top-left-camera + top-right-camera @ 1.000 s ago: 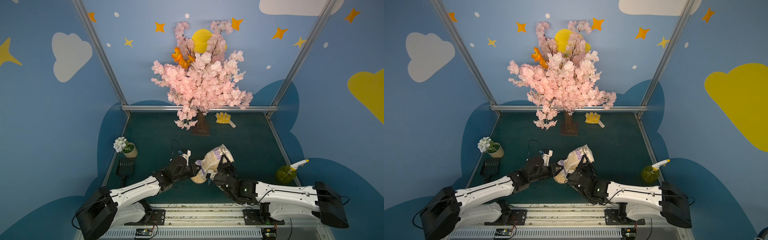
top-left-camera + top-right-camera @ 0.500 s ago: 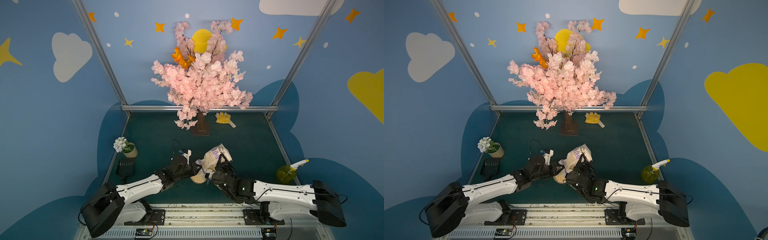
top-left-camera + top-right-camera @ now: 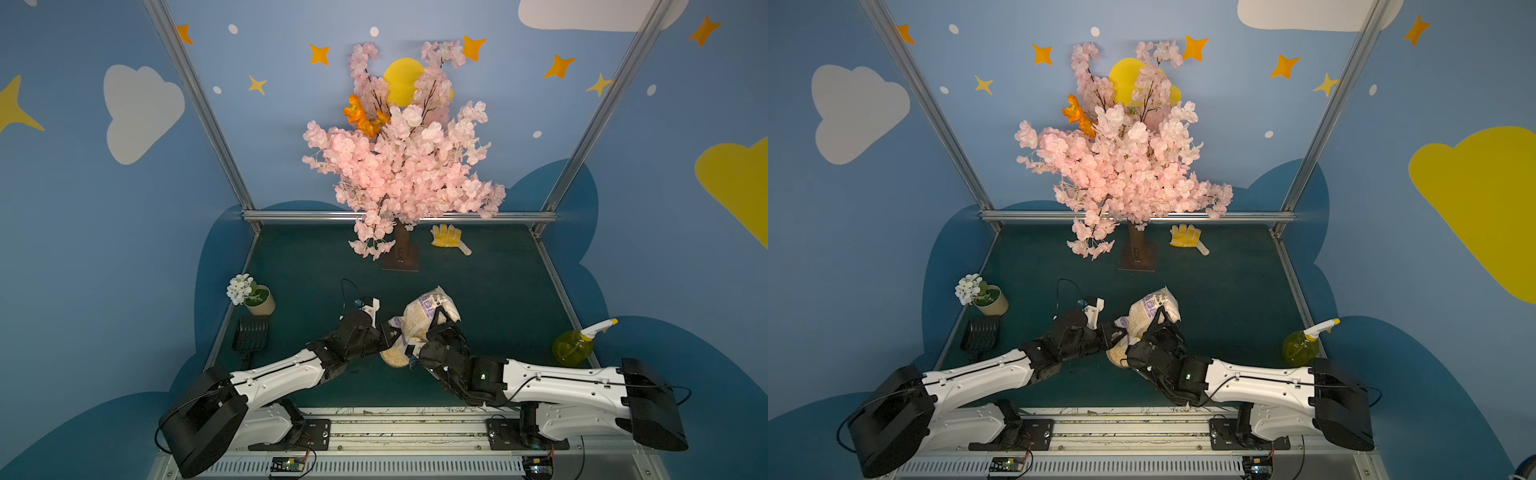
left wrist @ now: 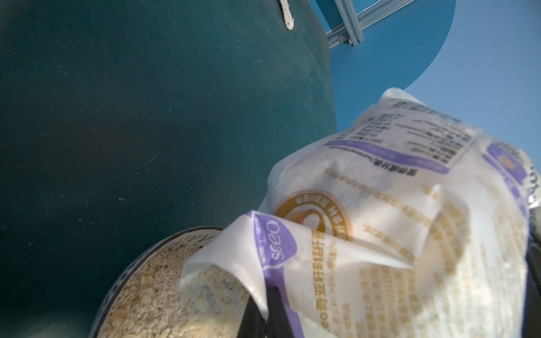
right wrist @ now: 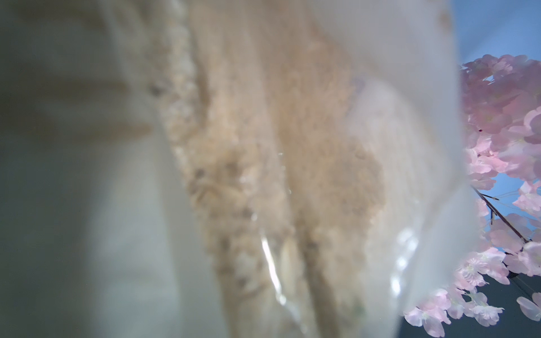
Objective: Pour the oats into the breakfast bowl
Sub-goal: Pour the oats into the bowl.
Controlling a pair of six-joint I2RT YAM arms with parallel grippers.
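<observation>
The oats bag (image 3: 428, 311) (image 3: 1150, 311), clear and white with purple print, hangs tilted between both arms, mouth down over the breakfast bowl (image 3: 392, 365) (image 3: 1115, 365). My left gripper (image 3: 391, 332) (image 4: 268, 295) is shut on the bag's lower edge beside the mouth. My right gripper (image 3: 434, 328) (image 3: 1156, 324) is shut on the bag's body higher up. In the left wrist view the bowl's rim (image 4: 152, 247) shows, with pale oat flakes (image 4: 146, 298) filling the inside. The bag (image 5: 263, 175) fills the right wrist view and hides that gripper's jaws.
A pink blossom tree (image 3: 399, 166) stands at the back middle on a brown base (image 3: 401, 257), a yellow glove (image 3: 446, 237) beside it. At the left are a beige flower pot (image 3: 259, 299) and a black scoop (image 3: 251, 332). A yellow-green spray bottle (image 3: 569, 347) stands right.
My right arm and the bag have shifted slightly to the left over the bowl. Both grips on the bag are unchanged.
</observation>
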